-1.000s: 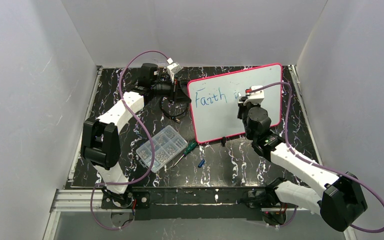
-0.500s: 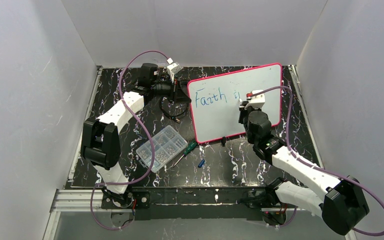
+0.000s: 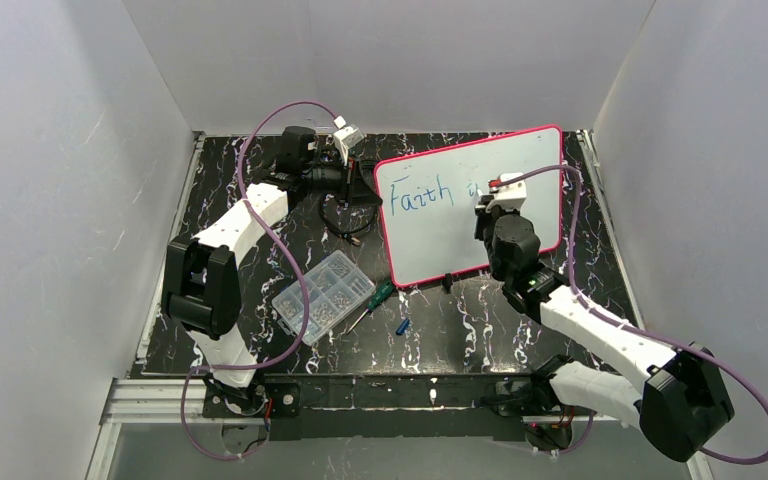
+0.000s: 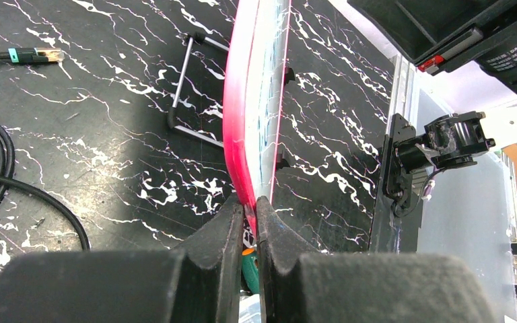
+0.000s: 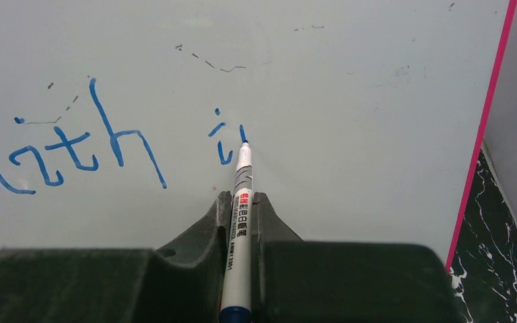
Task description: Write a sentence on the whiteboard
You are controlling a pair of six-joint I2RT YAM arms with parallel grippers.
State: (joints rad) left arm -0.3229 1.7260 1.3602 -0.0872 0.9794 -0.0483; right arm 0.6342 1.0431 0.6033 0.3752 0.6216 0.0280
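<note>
Blue sentence (image 5: 74, 151) reads "Faith i" | board (image 3: 430, 245) stands tilted at the far right of the counter (image 3: 460, 322) | left hand (image 4: 250, 210) pinches its left edge | right hand (image 5: 241, 202) pinches marker (image 5: 244, 171), tip at board just right of "i"; bare white lies rightward.

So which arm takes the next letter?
Right. The right gripper holds the marker, tip at the whiteboard where the sentence stops. The left gripper is clamped on the whiteboard's pink edge, steadying it.

First letter of the sentence (image 5: 110, 132) in frame
</note>
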